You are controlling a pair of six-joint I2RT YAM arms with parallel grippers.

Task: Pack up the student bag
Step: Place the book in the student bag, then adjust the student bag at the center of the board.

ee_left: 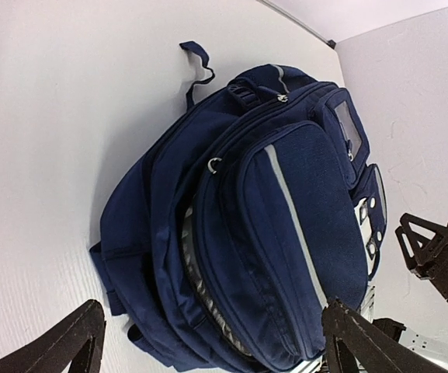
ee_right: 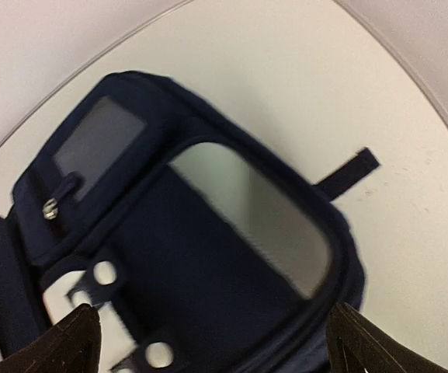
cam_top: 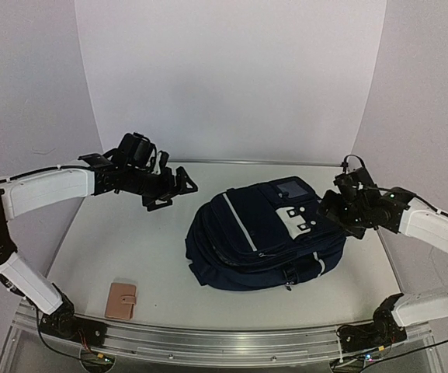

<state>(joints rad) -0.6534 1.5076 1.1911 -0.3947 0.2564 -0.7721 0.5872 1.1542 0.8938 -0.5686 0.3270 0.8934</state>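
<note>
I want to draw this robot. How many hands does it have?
2. The left hand hovers over the table, left of the backpack. The right hand is close by the backpack's right side, near its white patches. Both are open and empty.

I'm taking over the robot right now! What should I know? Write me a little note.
Left end effector: open, empty, hovering left of the student bag.
Right end effector: open, empty, close to the bag's top end.
The bag lies mid-table. A small tan wallet lies outside it, near the front left edge.
Done: nothing visibly packed; the bag's inside is hidden.
Left: probably open the bag, put the wallet in, then close it.
</note>
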